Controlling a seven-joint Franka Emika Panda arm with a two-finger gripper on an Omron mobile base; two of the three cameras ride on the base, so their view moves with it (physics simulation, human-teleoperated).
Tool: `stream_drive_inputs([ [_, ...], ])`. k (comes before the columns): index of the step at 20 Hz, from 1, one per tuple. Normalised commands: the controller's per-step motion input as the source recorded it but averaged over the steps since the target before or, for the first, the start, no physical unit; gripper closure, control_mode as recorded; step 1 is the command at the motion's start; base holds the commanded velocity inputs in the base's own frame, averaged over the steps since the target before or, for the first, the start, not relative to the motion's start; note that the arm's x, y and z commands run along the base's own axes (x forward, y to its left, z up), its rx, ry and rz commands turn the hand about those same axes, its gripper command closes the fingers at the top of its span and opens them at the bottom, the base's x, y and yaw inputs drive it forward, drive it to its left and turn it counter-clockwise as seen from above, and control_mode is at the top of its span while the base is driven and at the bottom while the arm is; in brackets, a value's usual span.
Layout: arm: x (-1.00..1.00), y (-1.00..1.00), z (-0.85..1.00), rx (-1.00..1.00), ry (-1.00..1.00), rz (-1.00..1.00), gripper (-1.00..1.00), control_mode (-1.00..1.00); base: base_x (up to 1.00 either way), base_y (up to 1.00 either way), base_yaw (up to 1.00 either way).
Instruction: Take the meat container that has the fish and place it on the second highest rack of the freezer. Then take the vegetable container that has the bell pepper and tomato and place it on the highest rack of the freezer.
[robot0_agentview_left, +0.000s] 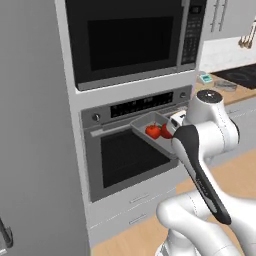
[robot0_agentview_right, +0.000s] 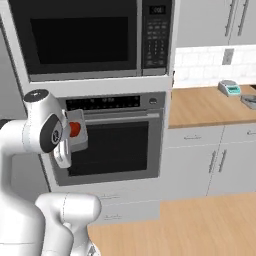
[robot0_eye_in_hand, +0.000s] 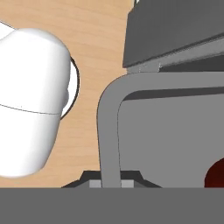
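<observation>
The vegetable container (robot0_agentview_left: 150, 124), a shallow grey tray with two red round pieces (robot0_agentview_left: 153, 131) in it, hangs in the air in front of the oven door. My gripper (robot0_eye_in_hand: 111, 183) is shut on its raised rim (robot0_eye_in_hand: 109, 131), which runs up between the finger tips in the hand view. From the right base view the tray (robot0_agentview_right: 80, 142) and a red piece (robot0_agentview_right: 74, 129) peek out from behind my arm. The freezer (robot0_agentview_left: 35, 125) is the tall grey front at the far left, with a dark handle (robot0_agentview_left: 5, 235) low down. The meat container and the racks are out of view.
A black-glass oven (robot0_agentview_left: 135, 155) stands just behind the tray, a microwave (robot0_agentview_left: 130, 40) above it and drawers (robot0_agentview_left: 135, 205) below. To the right runs a wooden counter (robot0_agentview_right: 210, 105) with a small scale (robot0_agentview_right: 229, 88). The floor (robot0_agentview_right: 190, 225) is wood.
</observation>
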Motion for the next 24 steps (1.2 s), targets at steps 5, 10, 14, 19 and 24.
stream_drive_inputs([
  [5,0.00,0.00,0.00,0.00,0.00,0.00,1.00,1.00,-0.28,0.96,0.12],
  [10,0.00,0.00,0.00,0.00,0.00,0.00,1.00,1.00,-0.50,0.83,0.07],
  [14,0.00,0.00,0.00,0.00,0.00,0.00,1.00,1.00,0.00,0.98,0.09],
  [19,0.00,0.00,0.00,0.00,0.00,0.00,1.00,1.00,0.00,0.80,0.11],
  [24,0.00,0.00,0.00,0.00,0.00,0.00,1.00,1.00,0.00,0.21,0.16],
])
